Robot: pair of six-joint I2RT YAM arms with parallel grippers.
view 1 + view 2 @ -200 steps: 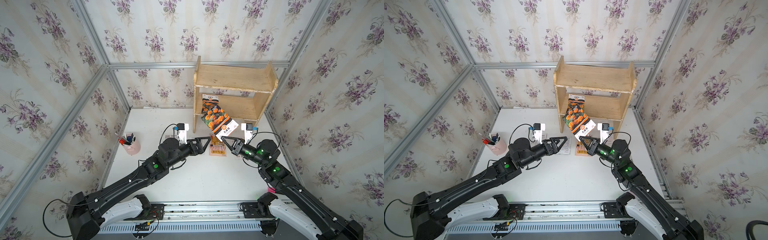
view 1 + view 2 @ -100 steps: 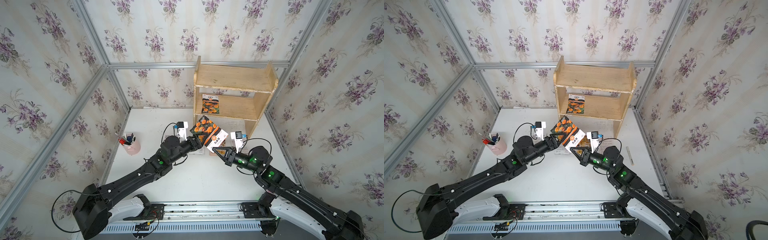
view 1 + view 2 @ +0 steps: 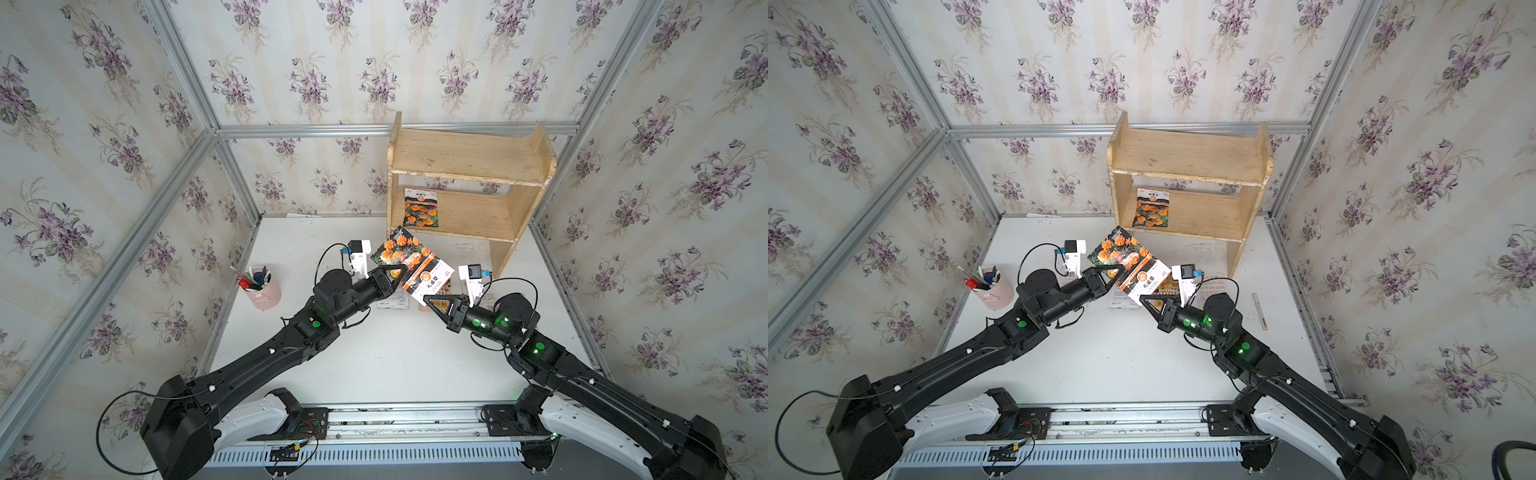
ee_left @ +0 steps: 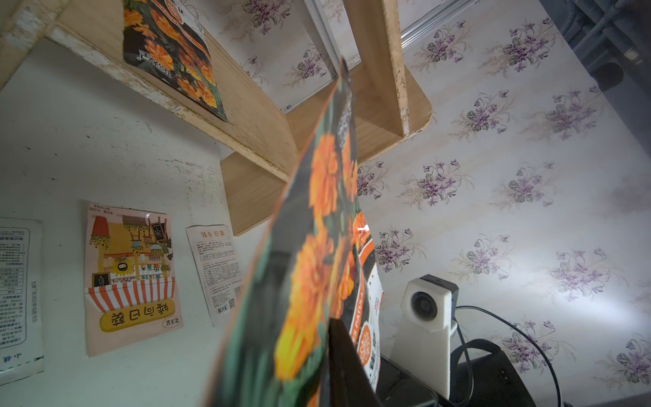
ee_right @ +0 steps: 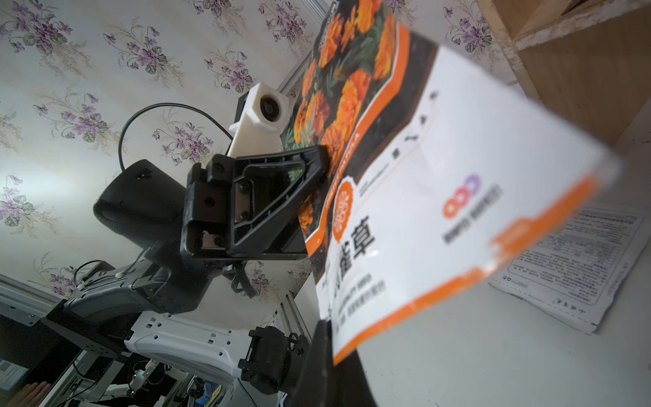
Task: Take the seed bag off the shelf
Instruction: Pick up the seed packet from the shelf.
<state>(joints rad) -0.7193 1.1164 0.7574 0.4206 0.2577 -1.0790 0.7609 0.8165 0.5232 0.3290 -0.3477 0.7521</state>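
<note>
Now the left gripper (image 3: 403, 270), wide open a second ago, pinches the flowered edge of the glossy, flat seed bag (image 3: 428, 275). The right gripper (image 3: 427, 297) clamps its white corner. The bag hangs tilted at mid-frame, off and just below the rough, pale wooden shelf (image 3: 465, 160).

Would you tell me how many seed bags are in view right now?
5: the held bag, in the left gripper and right gripper; a bag on the shelf's lower tier; three bags flat on the table. Others may be hidden.
</note>
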